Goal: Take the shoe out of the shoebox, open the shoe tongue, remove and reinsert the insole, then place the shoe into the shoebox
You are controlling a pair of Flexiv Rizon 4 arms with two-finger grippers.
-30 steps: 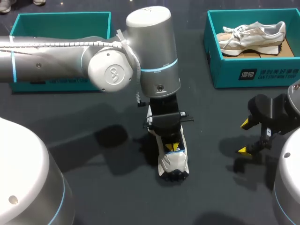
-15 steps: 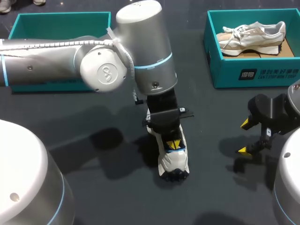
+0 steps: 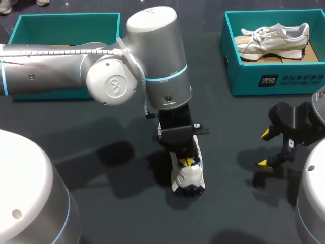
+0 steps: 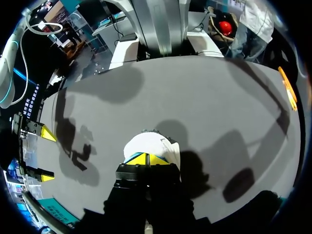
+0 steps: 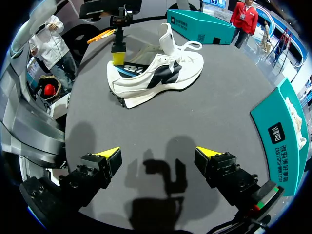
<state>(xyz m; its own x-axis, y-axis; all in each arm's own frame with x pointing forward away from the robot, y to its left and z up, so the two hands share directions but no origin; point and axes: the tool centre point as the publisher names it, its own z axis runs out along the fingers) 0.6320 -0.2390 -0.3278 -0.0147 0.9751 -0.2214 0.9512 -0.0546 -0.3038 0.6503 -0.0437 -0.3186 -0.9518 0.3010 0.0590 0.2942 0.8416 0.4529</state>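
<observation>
Standing on its sole near the middle of the table (image 3: 111, 198), the white shoe (image 3: 189, 179) has the left gripper (image 3: 187, 161) set into its opening from above. The yellow tips are pressed together; whether they pinch anything cannot be told. The right gripper (image 3: 264, 148) hangs spread wide, well apart from the shoe.
</observation>
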